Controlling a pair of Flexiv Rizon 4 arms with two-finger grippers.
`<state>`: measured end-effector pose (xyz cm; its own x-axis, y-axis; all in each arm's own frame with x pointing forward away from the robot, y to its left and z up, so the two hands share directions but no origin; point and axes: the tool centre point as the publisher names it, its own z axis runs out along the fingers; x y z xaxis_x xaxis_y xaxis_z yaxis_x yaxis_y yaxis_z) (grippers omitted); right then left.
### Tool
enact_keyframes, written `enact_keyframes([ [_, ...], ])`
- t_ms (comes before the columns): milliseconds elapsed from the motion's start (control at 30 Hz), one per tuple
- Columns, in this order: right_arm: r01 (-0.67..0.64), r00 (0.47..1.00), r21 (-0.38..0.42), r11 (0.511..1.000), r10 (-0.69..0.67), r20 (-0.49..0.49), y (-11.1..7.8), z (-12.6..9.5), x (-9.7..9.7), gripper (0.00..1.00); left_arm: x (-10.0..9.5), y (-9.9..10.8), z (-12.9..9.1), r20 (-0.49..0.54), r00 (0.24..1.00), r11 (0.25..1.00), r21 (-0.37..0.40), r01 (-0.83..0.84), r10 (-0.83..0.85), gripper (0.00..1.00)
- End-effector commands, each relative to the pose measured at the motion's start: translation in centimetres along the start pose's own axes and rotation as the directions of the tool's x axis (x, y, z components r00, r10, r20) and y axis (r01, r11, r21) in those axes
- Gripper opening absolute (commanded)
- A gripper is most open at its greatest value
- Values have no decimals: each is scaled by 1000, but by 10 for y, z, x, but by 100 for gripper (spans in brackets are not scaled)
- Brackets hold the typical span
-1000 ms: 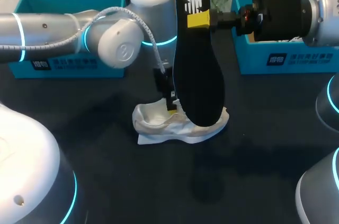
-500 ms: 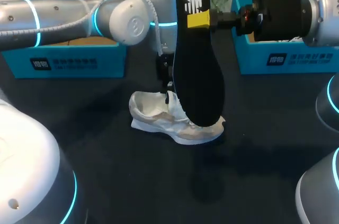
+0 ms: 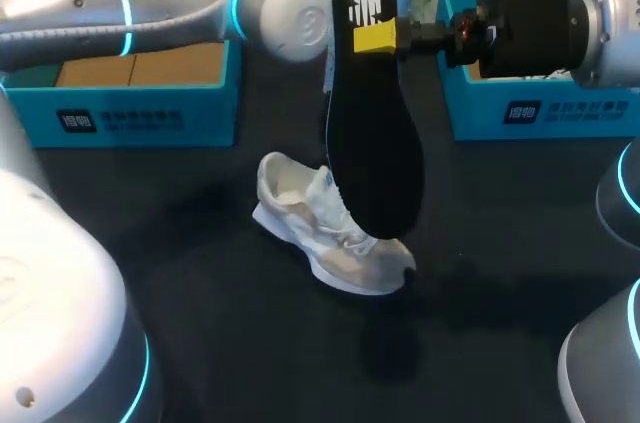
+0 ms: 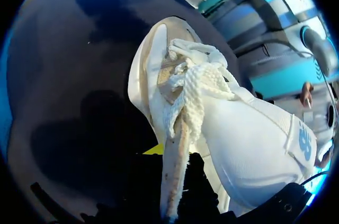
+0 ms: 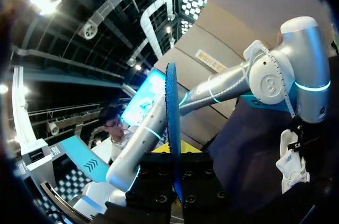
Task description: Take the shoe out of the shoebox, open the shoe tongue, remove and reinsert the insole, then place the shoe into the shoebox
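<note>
Insole (image 3: 372, 143) is out of the shoe (image 3: 330, 233) and is held at its heel end by the right end effector (image 3: 378, 38), which is clenched on it from two sides; the right wrist view shows it edge-on between the fingers. Its long axis runs down and away from this end effector, and its toe end hangs well above the shoe, not touching it. The shoe stands on the dark surface (image 3: 200, 343), under the free end of the insole and well below the right end effector. The left end effector (image 4: 170, 167) is the nearer one, directly at the shoe: it seems clenched on the tongue (image 4: 177, 139), whose edge passes down between its fingers, with the laces just ahead of it. For the reinsertion, I judge that the opening must lie in line with the insole, and now the shoe lies diagonal under it. Compared with one second ago, the left arm has swung up and toward the far side, and the shoe has turned from lying across to this diagonal, while the right end effector and the insole have not moved
</note>
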<state>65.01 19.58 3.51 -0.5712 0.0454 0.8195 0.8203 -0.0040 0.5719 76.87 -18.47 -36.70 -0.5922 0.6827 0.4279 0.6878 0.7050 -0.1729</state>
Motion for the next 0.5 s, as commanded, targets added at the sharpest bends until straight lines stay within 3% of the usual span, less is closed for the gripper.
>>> enact_keyframes([
  [33, -1, 1000, -1, 1000, 1, 2, 0, 2, 0, 0, 6, -5, -12, 98, 926, 900, -293, -324, 365, 0],
  [300, -1, 1000, -1, 1000, 1, 2, 0, 2, 0, 0, 11, -8, -33, 167, 792, 778, -390, -493, 587, 0],
  [500, -1, 1000, -1, 1000, 1, 2, 0, 2, 0, 0, 10, -11, -35, 183, 794, 781, -405, -476, 580, 0],
])
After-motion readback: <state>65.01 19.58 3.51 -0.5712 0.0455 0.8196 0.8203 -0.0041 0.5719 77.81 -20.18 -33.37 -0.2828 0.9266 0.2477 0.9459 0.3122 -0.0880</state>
